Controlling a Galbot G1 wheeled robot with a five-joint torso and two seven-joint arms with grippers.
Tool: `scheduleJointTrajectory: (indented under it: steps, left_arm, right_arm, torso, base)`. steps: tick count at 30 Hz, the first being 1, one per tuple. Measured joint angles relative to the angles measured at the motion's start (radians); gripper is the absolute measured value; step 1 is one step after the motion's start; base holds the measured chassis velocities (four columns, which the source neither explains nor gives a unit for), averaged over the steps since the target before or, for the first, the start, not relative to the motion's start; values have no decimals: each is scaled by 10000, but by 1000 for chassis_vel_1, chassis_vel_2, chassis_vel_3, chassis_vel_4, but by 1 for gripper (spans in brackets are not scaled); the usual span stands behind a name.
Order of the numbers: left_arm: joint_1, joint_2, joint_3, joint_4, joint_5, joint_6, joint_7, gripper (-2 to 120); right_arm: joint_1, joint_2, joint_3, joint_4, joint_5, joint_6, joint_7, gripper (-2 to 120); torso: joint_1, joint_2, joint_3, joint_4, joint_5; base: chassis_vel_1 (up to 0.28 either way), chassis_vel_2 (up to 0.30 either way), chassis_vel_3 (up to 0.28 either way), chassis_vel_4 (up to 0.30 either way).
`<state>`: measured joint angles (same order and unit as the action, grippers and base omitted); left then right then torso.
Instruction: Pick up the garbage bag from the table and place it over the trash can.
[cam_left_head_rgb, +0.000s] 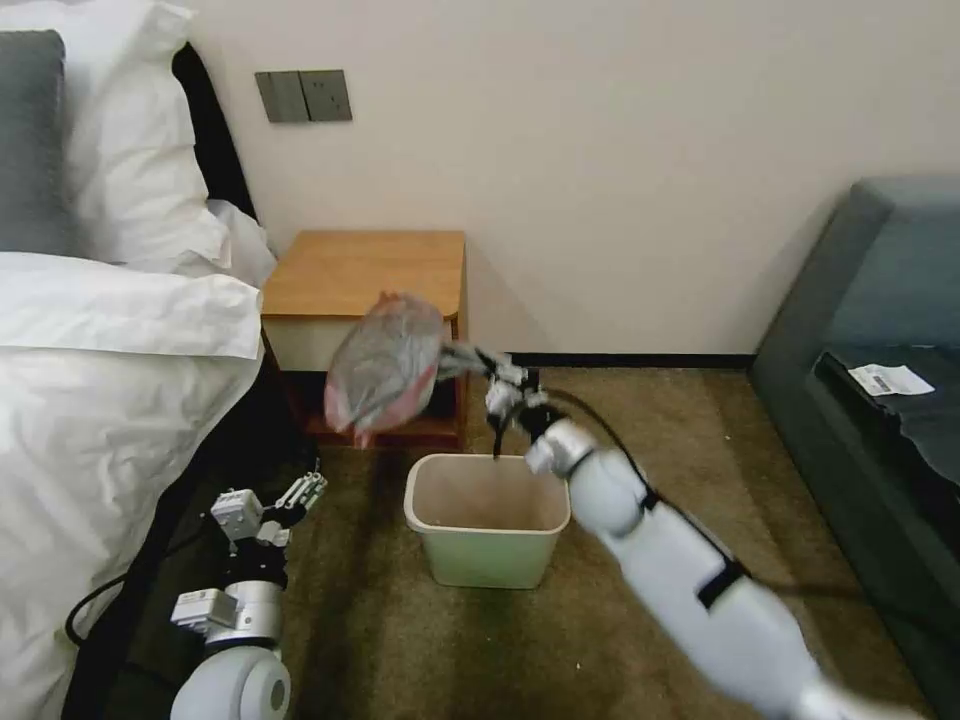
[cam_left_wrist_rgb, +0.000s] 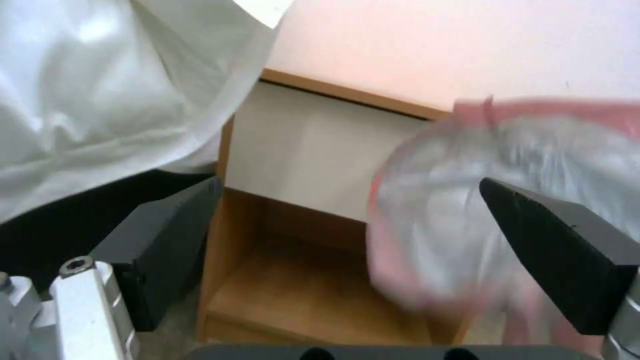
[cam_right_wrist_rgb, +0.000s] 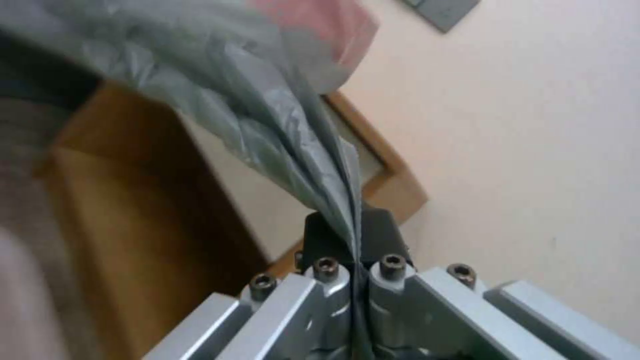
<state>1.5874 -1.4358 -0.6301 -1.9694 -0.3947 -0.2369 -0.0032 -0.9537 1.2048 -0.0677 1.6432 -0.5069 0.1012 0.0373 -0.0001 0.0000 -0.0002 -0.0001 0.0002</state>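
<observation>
The garbage bag, grey crinkly plastic with pink-red edging, hangs in the air in front of the table, just above and to the left of the trash can. My right gripper is shut on the bag's bunched end; in the right wrist view the plastic runs straight into the pinched fingers of the right gripper. My left gripper sits low by the bed, open, left of the trash can. In the left wrist view, the left gripper faces the table with the bag ahead of one finger.
A bed with white duvet and pillows fills the left side, close to my left arm. A dark sofa with a paper slip stands at the right. The trash can stands open on brown carpet in front of the table.
</observation>
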Motion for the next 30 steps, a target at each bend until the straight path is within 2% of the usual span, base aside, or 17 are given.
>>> scheduleJointTrajectory:
  steps: [12,18,30]
  left_arm:
    - [103,-6,125,67,128,-11,6,97]
    - [136,-82,354,-13,284,-2,7,97]
    - [182,-14,751,-49,476,104,-31,97]
  right_arm:
    - [-1545,-408,341,632,-347,169,-419,0]
    - [-1801,-531,98,837,695,-638,-761,0]
    - [-1885,-1247,55,1668,2605,-2157,-1893,0]
  torso:
    - [0,0,0,0,-2]
    - [0,0,1,1,0]
    - [1,0,1,1,-2]
  base:
    - [0,0,0,0]
    - [0,0,0,0]
    - [0,0,0,0]
